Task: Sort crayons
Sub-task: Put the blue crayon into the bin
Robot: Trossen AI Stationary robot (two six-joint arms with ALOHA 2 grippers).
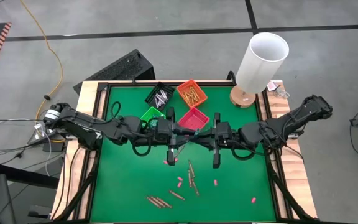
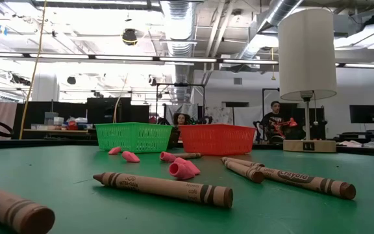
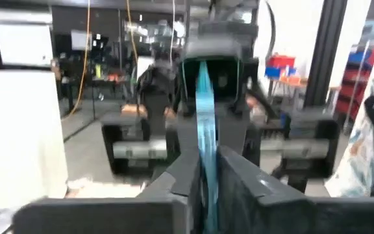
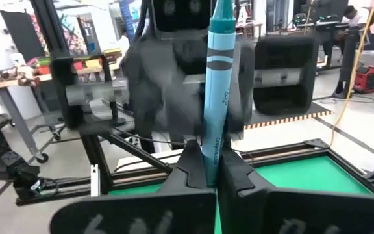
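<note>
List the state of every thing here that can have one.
Teal crayon: held off the table, between both grippers.
Right gripper: shut on teal crayon.
Left gripper: just opening, letting go of teal crayon.
Brown crayons: lying loose on the green mat.
Orange bin: holds orange crayons.
Black bin: holds pale crayons.
Lamp: upright.
</note>
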